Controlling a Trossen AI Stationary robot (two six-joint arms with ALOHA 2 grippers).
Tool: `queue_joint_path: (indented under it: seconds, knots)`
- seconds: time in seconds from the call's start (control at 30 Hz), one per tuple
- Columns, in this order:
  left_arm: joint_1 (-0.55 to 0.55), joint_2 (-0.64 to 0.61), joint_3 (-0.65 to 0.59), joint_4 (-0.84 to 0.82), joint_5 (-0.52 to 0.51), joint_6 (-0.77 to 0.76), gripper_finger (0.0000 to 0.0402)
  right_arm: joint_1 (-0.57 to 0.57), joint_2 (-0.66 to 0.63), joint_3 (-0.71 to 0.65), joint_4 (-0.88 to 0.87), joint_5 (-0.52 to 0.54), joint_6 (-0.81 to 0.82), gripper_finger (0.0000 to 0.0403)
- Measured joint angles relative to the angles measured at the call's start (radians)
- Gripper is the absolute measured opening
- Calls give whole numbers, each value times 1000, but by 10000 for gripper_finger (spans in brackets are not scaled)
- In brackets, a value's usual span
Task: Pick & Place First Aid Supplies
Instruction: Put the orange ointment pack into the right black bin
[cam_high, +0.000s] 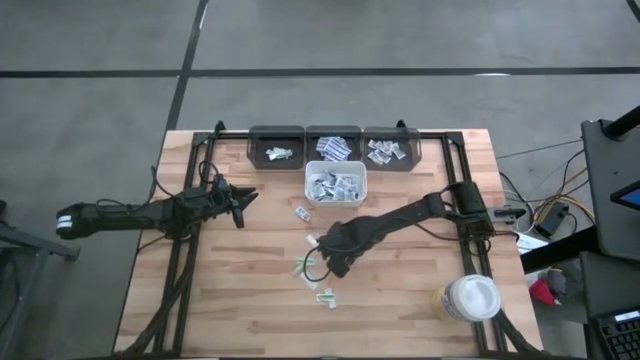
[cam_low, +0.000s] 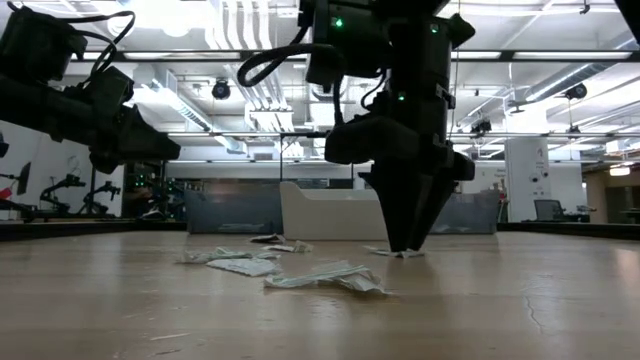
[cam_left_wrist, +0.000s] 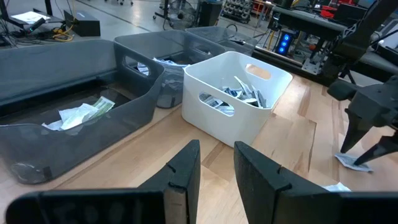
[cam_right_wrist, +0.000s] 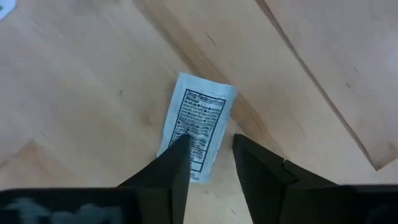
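While right gripper (cam_right_wrist: 208, 158) straddles sachet (cam_right_wrist: 196, 127) — jaws apart | left gripper (cam_high: 243, 205) hovers

my own two dark fingers (cam_left_wrist: 180, 177) stand apart over the pale wooden table (cam_left_wrist: 292, 140). ahead sits a white plastic bin (cam_left_wrist: 239, 102) of sachets (cam_left_wrist: 239, 92), flanked by grey plastic bins (cam_left_wrist: 81, 127). the other arm's gripper (cam_left_wrist: 367, 149) straddles a white sachet (cam_left_wrist: 351, 162).

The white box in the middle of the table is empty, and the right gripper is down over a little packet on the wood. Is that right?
Not quite. The white box is not empty: the left wrist view shows small packets lying inside it. The rest holds: the right gripper is down over a little packet on the wooden table, with its fingers either side of the packet's edge.
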Motion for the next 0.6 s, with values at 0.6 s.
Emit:
queue_joint_path:
  seconds: [0.6]
  knots:
    - [0,0,0,0,0,0,94,1,-85,-14,-171,-39,-30,8]
